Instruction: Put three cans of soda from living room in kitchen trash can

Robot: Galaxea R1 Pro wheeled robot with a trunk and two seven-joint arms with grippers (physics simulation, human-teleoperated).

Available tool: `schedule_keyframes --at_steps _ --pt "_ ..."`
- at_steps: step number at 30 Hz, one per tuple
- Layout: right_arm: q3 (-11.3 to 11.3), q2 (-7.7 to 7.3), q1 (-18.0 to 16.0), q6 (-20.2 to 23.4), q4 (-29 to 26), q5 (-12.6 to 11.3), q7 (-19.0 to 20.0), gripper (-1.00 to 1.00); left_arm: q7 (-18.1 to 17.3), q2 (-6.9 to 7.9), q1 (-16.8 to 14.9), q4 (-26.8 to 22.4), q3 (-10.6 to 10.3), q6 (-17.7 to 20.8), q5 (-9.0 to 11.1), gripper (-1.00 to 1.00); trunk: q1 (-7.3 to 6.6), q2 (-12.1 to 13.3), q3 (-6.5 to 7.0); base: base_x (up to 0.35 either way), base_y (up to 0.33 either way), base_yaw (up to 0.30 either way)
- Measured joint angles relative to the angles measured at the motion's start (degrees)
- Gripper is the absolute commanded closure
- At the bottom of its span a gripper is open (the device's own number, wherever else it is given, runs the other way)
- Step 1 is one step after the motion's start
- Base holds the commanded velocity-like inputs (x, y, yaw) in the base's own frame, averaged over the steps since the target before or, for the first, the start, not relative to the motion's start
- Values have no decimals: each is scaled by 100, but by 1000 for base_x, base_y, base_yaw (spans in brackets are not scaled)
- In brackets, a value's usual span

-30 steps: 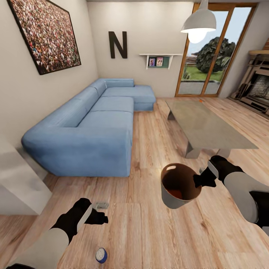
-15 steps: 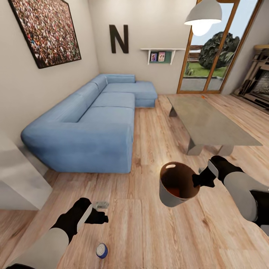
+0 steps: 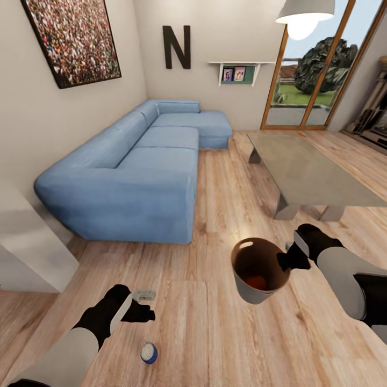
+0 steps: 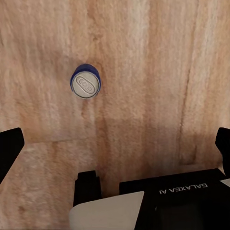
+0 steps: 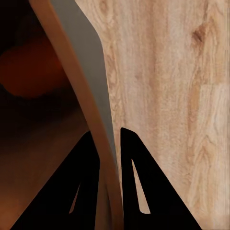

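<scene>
So here's where we're at: our right gripper (image 3: 286, 262) is clamped on the rim of the small round tapered bin, grey outside and wood-brown inside (image 3: 252, 293), one finger inside the wall and one outside, and we're holding it up off the floor. Down in the bottom of it we can see something orange (image 3: 258, 281), which looks to us like at least one of the orange soda cans already in there; whether both are, we can't tell from this angle. The small blue soda can with the silver top (image 3: 149, 353) is standing upright on the wooden plank floor (image 3: 215, 333), just beside our left arm, and our left gripper (image 3: 145, 313) hovers near it with the fingers spread apart and nothing between them. In the left wrist view the blue can sits right ahead of the open fingers. So our guess is that the blue one is what's left to grab and drop in, and then the bin has to go to the kitchen. Room-wise it's the living room: a big light-blue corner sofa (image 3: 134, 177) along the wall, a low grey coffee bench (image 3: 312, 174) to the right, and a glass door (image 3: 312, 80) with a garden behind it.
</scene>
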Motion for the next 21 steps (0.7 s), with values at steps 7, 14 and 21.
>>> schedule_keyframes --at_steps 7,14,21 --pt "-16 1 -1 0 -3 -16 -8 100 3 -5 -1 11 -5 -9 -8 -100 154 -281 -189 0 0 76" --pt "13 -5 -2 -3 -15 49 -29 100 -4 -8 -1 12 -12 -23 -3 -100 308 -562 -377 0 0 74" --pt "-7 -17 -2 -1 -51 19 -23 100 -6 -8 -1 13 -16 -32 -1 -100 461 -842 -566 0 0 73"
